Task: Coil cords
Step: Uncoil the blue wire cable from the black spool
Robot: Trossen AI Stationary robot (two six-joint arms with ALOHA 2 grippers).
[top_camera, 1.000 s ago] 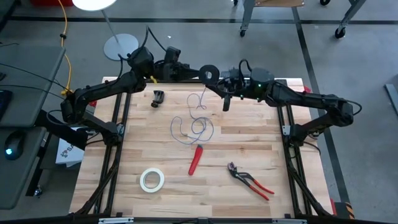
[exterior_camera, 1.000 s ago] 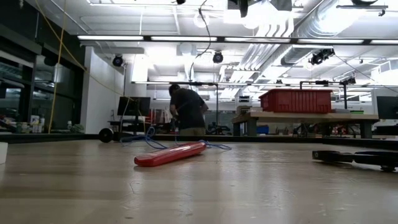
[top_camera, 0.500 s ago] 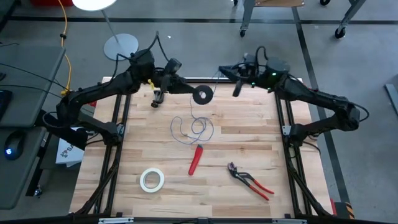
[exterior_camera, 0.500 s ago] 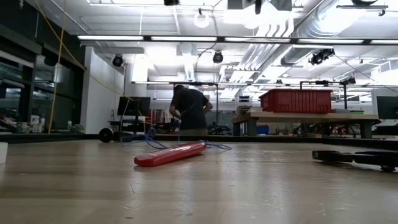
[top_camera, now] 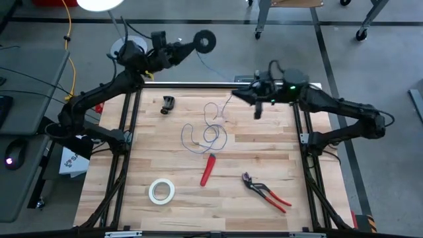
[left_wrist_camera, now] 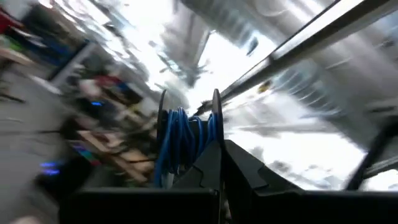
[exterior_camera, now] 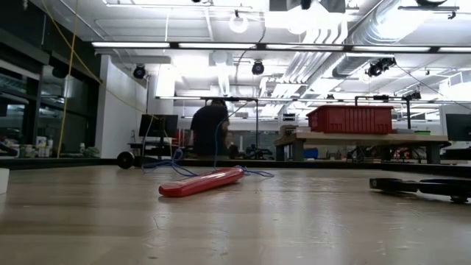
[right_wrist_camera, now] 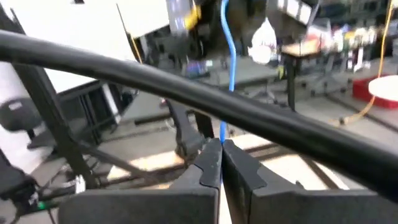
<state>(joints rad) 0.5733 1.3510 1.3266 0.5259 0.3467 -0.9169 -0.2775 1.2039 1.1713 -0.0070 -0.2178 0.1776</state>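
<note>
The wire [top_camera: 206,134] winds best kept taut: left gripper [top_camera: 195,45] clenches the spool [top_camera: 206,41] beyond the table's far edge, right gripper [top_camera: 257,111] pinching the strand

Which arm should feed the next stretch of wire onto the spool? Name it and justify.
Right. The right gripper is shut on the blue wire above its loose loops on the table. The left gripper, shut on the spool, is raised beyond the table's far edge.

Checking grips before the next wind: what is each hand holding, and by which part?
Left hand grips the black spool by its rim. Right hand pinches the blue wire along its length.
</note>
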